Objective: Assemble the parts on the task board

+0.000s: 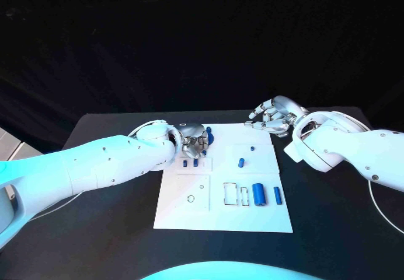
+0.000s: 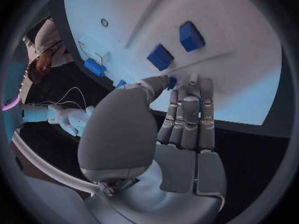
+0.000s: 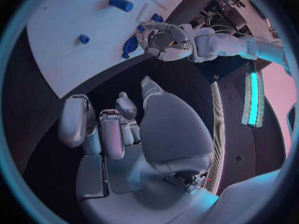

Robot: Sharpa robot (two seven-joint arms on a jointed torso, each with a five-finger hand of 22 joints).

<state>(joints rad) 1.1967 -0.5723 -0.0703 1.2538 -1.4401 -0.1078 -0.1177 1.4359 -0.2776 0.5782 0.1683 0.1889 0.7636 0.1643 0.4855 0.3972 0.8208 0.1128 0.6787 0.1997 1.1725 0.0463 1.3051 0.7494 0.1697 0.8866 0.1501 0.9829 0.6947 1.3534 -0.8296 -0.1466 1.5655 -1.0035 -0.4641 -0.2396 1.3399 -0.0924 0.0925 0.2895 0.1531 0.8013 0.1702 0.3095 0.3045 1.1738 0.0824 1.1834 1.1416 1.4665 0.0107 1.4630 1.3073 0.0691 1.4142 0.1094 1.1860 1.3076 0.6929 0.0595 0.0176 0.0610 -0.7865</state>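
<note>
Fingers of the left hand [image 1: 192,144] are part open near a small blue part [image 2: 171,81] at upper centre of the task board [image 1: 253,219], likely to seat it; right hand [image 1: 274,116] hovers unclenched, empty.

task board [image 1: 220,219] mid-table, parts [image 1: 259,194] on it

left hand [image 2: 177,122]: fingers together over task board [image 2: 243,69] edge | two blue parts [image 2: 176,47] beyond fingertips

The task board [image 1: 223,219] is showing plain white; the parts [image 1: 259,194] on it are showing blue; the table [image 1: 101,233] is lying black; the left hand [image 1: 194,144] and right hand [image 1: 271,118] are gleaming silver on white arms [image 1: 93,166].
</note>
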